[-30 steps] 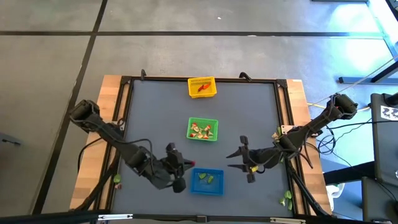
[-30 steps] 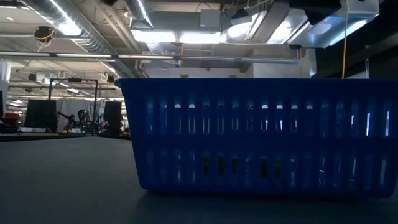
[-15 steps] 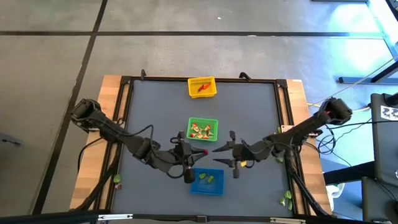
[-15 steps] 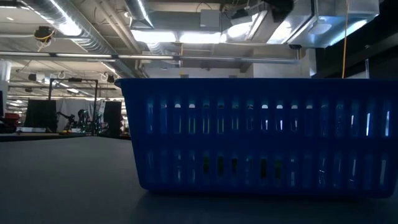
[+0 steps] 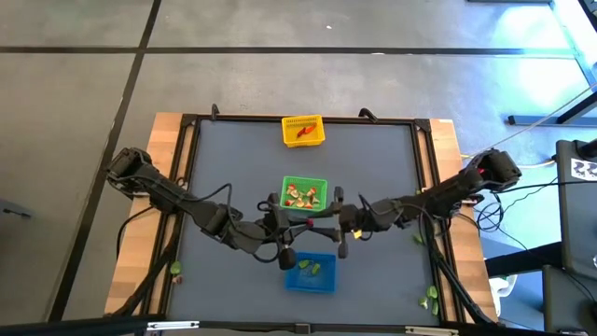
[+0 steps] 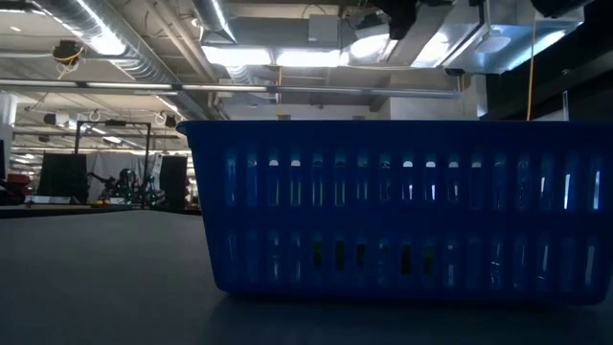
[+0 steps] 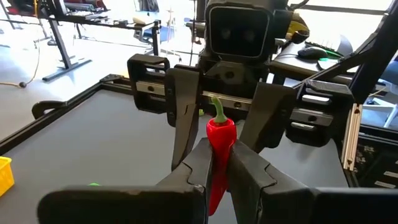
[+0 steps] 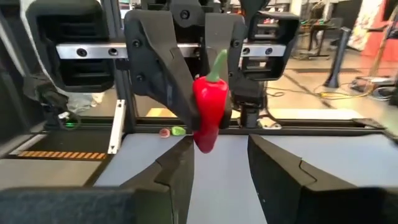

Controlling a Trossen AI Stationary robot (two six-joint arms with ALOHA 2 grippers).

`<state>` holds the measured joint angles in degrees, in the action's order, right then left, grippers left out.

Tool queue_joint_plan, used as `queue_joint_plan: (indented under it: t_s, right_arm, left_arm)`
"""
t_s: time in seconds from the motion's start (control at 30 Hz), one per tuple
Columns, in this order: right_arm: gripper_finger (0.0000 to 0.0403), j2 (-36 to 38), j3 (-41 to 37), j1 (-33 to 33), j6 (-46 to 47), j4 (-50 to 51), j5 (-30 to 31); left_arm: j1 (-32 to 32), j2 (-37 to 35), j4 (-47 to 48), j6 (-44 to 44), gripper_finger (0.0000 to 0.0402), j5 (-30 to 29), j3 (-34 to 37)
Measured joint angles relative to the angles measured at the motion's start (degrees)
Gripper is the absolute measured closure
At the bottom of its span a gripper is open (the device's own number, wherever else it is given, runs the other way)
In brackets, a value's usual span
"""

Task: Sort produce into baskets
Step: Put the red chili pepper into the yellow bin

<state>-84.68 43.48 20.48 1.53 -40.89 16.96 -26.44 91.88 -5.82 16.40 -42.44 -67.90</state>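
Both arms have swung inward since a second ago, when they hung apart on either side of the blue square plastic mesh basket (image 5: pixel 311 272); they now meet nose to nose between that basket and the green square plastic mesh basket (image 5: pixel 304 194). At the meeting point, the left gripper (image 7: pixel 214 163) has its dark fingers pinched nearly shut on a small glossy red toy chilli pepper with a green stem (image 7: pixel 220 142), held upright with the stem on top and the lower tip hanging below the fingertips. Facing it, the right gripper (image 8: pixel 219 157) has its jaws partly open with a clear gap between them, sitting around the pepper's lower part without visibly touching it; it holds nothing. From above, the pepper shows as a small red speck (image 5: pixel 312 224) between the two grippers, over the grey table top (image 5: pixel 233 149). Within the green basket lie several red and pale pieces, the blue one holds a few light green pieces, and the yellow square plastic mesh basket (image 5: pixel 302 130) at the far edge has an orange-red piece inside. Across the low view, the blue basket's slatted wall fills the foreground.
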Motion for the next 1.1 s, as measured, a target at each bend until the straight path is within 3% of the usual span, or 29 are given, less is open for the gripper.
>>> queue_joint_plan:
  t_s: [0.2,0.57,0.8,0.9,1.1]
  right_arm:
    - [0.0283,-1.85,0.07,-0.74,1.18,-3.25,-6.39]
    - [0.0385,-2.71,1.06,-0.69,-2.67,-3.5,-6.42]
    - [0.0386,-2.69,1.11,-0.67,-3.02,-2.77,-6.59]
    - [0.0389,-2.69,1.11,-0.65,-3.02,-2.59,-6.57]
    - [0.0391,-2.69,1.16,-0.65,-3.31,-2.34,-6.53]
  left_arm:
    - [0.28,0.0,0.41,0.05,0.0366,0.11,0.0]
    - [0.35,0.0,0.43,0.13,0.0366,0.17,-0.04]
    - [0.33,0.0,0.59,-0.04,0.0365,1.43,-0.04]
    - [0.67,0.0,0.68,0.56,0.0345,1.91,-0.04]
    - [1.04,-0.25,1.43,0.53,0.0267,2.29,-0.04]
